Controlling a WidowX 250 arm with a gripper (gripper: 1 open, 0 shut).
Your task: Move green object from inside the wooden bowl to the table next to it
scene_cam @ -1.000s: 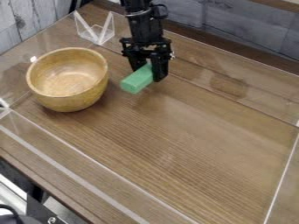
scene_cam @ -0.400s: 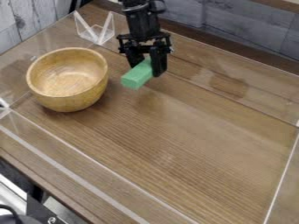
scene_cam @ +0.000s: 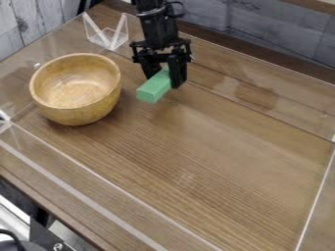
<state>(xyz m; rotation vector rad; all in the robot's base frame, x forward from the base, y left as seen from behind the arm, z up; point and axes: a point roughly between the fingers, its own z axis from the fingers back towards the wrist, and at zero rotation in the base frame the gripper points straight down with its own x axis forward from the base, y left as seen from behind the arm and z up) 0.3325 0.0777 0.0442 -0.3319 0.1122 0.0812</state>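
Claw [scene_cam: 163,64] first, since that's where the action is: it's at the top middle of our view, fingers down around the upper part of the green block [scene_cam: 155,86]. From here we can't really tell if it's gripping the thing or just standing around it, sorry folks. The block is outside the bowl [scene_cam: 76,89], over to its right in our view, tilted with the low end toward us. We can't make out if that low end touches the table [scene_cam: 197,147] or sits a bit above it. The bowl is near the left side, light wood, round, and we see nothing inside it. Up behind, between bowl and arm [scene_cam: 155,12], there's some clear wire-looking thing [scene_cam: 105,33], too faint for us to name. Rest of what we've got is brown wood grain stretching right and toward us.
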